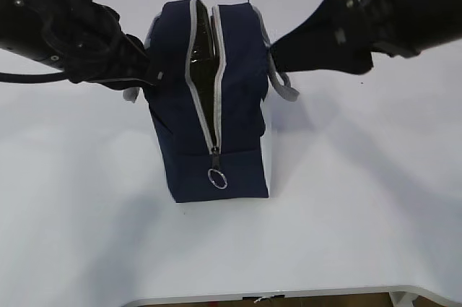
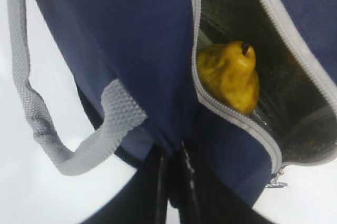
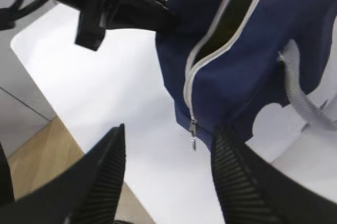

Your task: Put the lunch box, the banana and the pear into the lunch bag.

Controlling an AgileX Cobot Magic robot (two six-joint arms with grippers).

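Note:
The navy lunch bag (image 1: 209, 119) stands upright mid-table with its grey zipper partly open and the ring pull (image 1: 216, 178) at the front. The pear (image 2: 229, 75) lies inside it, seen through the opening in the left wrist view. My left gripper (image 1: 153, 76) is shut on the fabric of the bag's left side (image 2: 174, 153). My right gripper (image 3: 169, 129) is open and empty, close to the bag's right side (image 1: 278, 53), with the zipper pull (image 3: 193, 133) between its fingers in the right wrist view. The lunch box and the banana are out of view.
A grey webbing handle (image 2: 63, 145) hangs loose on the bag's left side and another (image 1: 283, 84) on its right. The white table (image 1: 346, 199) ends at a front edge (image 1: 289, 294). The left arm (image 3: 116, 2) shows in the right wrist view.

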